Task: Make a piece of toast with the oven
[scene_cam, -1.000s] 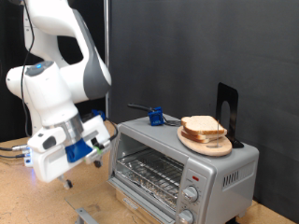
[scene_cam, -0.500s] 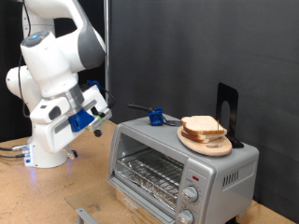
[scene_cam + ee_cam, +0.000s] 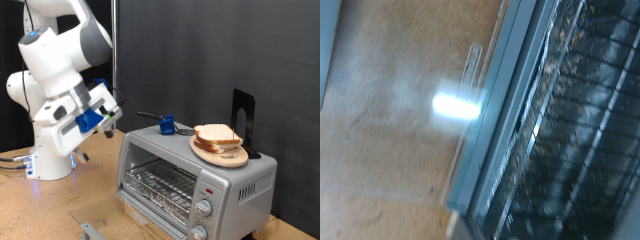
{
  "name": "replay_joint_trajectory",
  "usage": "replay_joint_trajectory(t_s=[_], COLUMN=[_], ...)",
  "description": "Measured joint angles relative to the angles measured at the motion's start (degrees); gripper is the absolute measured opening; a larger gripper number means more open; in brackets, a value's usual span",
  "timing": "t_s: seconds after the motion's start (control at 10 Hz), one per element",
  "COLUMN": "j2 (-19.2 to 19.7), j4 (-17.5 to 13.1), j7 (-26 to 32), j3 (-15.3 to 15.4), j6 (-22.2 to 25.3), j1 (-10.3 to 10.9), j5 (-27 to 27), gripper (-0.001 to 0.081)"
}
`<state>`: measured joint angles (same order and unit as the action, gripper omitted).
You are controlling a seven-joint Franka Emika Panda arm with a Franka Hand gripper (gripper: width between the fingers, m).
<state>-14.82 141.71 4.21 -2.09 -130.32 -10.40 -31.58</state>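
Note:
The oven (image 3: 215, 180) stands at the exterior view's right, silver-grey, with its glass door folded down; the door's bar handle (image 3: 90, 229) shows at the bottom. The wire rack (image 3: 160, 185) inside is bare. Two slices of bread lie on a round wooden plate (image 3: 222, 154) on top of the oven. My gripper (image 3: 112, 103) hangs in the air to the left of the oven, about level with its top, holding nothing that shows. In the blurred wrist view I see the open door (image 3: 430, 110) and the rack (image 3: 590, 120), but no fingers.
A small blue object with a black stem (image 3: 166, 125) sits on the oven's top at the back. A black stand (image 3: 244, 120) rises behind the plate. The arm's white base (image 3: 50, 155) stands on the wooden table at the left. Two knobs (image 3: 205, 208) show on the oven's front.
My gripper has risen from low beside the oven's open front to about the height of the oven's top. The bread and plate have not moved.

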Motion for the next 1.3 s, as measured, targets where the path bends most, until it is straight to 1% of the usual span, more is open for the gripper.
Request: replay_joint_trajectory(t_s=[0.2,0.3,0.4,0.6,0.7,0.8,0.9,1.0,1.1,1.2,1.3], j2=[-4.79,-6.91,-8.8,-11.34,-11.19,-11.23,-11.82,-12.93,-14.17,-15.02,-15.45], j4=[0.98,1.02,0.58,-0.75,-0.68,-0.79,-1.32,-2.14,-3.23,-4.72,-6.41], j7=[-0.14,-0.28,-1.17,-5.02,-4.59,-2.4,0.65,2.45,2.67,1.47,-1.38], j3=[2.53,3.28,3.64,4.17,4.16,4.07,3.96,3.86,3.87,4.16,5.03], j6=[-3.46,-2.9,-0.94,3.24,3.03,3.0,3.42,4.52,7.11,10.94,15.07], j1=[0.27,0.6,1.03,1.38,1.37,1.77,2.83,4.19,5.27,5.97,6.35], j5=[0.91,0.61,-0.17,-0.57,-0.56,-1.86,-4.36,-7.22,-8.46,-8.51,-7.92], gripper=[0.0808,0.0808,0.0808,0.0808,0.0808,0.0808,0.0808,0.0808,0.0808,0.0808,0.0808])
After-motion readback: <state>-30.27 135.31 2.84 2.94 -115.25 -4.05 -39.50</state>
